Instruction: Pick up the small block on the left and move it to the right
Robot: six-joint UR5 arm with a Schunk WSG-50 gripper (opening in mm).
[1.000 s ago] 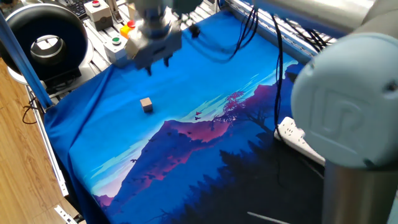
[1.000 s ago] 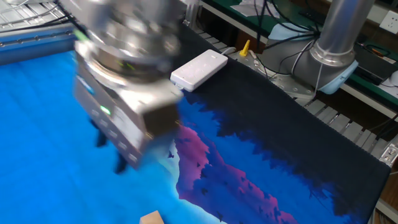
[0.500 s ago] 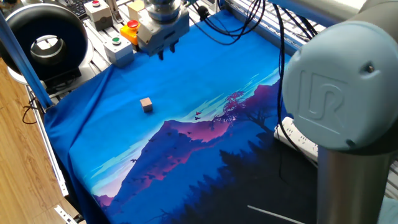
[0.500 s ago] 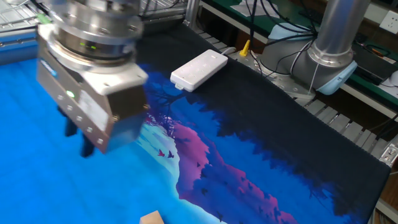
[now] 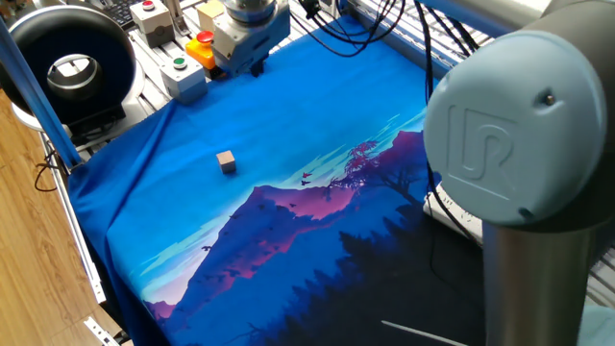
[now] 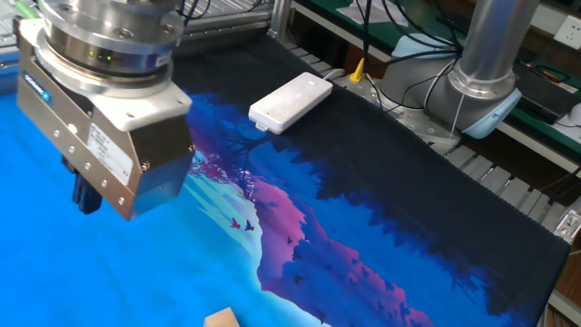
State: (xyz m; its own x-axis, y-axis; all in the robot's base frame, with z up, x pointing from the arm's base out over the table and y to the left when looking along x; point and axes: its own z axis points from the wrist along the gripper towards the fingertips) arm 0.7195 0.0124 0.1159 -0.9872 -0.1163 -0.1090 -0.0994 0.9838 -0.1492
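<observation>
Since a second ago my gripper point(image 5: 248, 69) has travelled from above the blue printed cloth point(image 5: 317, 115) toward the top of one fixed view, and it now hangs at the cloth's far edge, just beside the button boxes point(image 5: 184, 67), while the small block point(image 5: 226, 161) has not shifted. I see that block sitting alone on the cloth, left of centre in that view and well apart from the gripper; in the other fixed view only its top point(image 6: 221, 318) peeks in at the bottom edge. The jaws are nearly closed, their fingers showing below the gripper body point(image 6: 109, 136).
</observation>
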